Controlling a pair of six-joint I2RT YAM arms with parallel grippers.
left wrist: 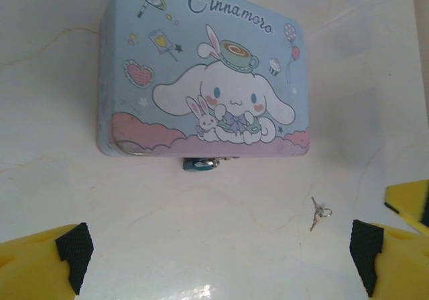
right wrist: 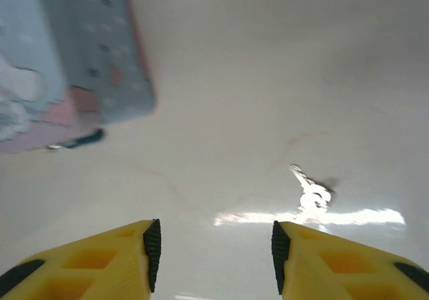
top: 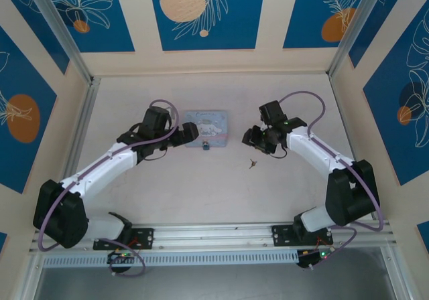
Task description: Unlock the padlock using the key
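Toward the far side of the table: a pale blue tin with a cartoon picture on the lid, lying flat. At the middle of the tin's near edge: the padlock, tiny and teal, touching the tin wall and half hidden under the rim in the left wrist view. Shackle too small to make out; locked or not, cannot tell.

Right of the tin and a little nearer to the arm bases: the key, thin and dark, flat on the bare table with a small ring, well apart from the padlock and touching nothing else.

For the left gripper: wide open, yellow fingers with black pads far apart, nothing between them except table. Close beside the left edge of the tin in the top view, with the padlock ahead of the gap.

For the right gripper: jaws apart with a clear gap, holding nothing. Placed right of the tin, with the key just ahead and slightly right of the gap, not between the fingers. At upper left of the right wrist view: a blurred corner of the tin, and the padlock as a dark streak below it.
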